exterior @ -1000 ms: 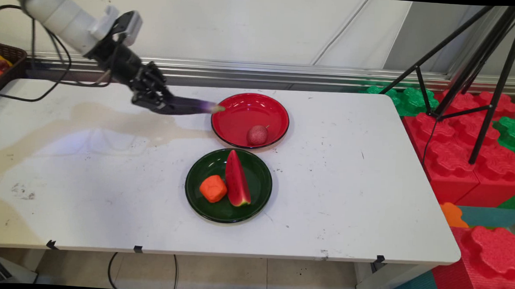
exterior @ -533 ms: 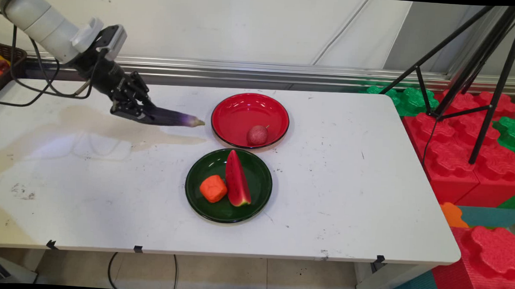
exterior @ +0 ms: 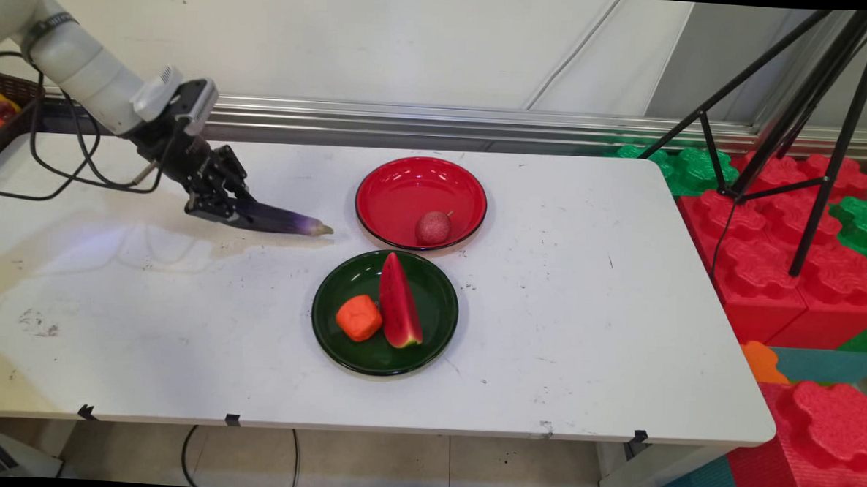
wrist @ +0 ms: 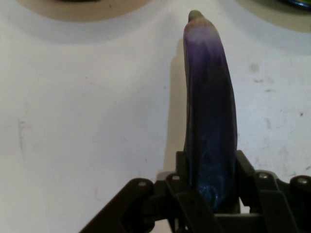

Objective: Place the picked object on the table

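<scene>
On the green plate (exterior: 440, 332) we see an orange block (exterior: 358, 318) beside a watermelon slice (exterior: 399, 302); the red plate (exterior: 407, 187) behind holds a lychee (exterior: 433, 227). At left, the gripper (exterior: 239, 211) pinches a purple eggplant (exterior: 282, 221) low over the table (exterior: 584, 316), its tip pointing at the plates.

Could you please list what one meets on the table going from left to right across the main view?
Tool → purple eggplant held in it → orange fruit → watermelon slice → reddish round fruit.

Eggplant (exterior: 284, 220) lies left of the far plate (exterior: 407, 184), near plate (exterior: 344, 283) before it.
</scene>
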Available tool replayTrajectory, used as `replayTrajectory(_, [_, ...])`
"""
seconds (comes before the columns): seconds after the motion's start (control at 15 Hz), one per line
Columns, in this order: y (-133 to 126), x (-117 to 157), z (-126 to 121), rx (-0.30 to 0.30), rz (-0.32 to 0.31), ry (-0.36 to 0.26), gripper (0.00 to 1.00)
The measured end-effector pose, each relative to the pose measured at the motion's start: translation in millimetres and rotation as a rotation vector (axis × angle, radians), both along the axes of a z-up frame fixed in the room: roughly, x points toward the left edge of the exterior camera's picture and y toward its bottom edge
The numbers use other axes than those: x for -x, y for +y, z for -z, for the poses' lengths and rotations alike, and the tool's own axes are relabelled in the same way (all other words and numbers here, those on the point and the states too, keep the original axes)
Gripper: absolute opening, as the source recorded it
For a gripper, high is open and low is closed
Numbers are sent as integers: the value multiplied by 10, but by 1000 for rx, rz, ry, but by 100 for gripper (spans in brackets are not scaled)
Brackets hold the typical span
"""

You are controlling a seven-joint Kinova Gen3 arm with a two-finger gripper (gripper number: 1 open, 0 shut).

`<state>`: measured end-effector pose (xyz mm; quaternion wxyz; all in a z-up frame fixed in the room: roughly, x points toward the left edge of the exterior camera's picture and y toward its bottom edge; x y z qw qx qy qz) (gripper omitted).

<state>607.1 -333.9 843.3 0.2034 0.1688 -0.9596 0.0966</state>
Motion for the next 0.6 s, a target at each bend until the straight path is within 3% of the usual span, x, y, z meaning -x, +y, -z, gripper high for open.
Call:
replayTrajectory(0.2, [-30,-13,128,-8,-3,3,0])
replayTrajectory(0.27, [-38,-23,169,-11,-5,6,100])
replayTrajectory(0.6, [-58,-47,231,-14,-6,24,100])
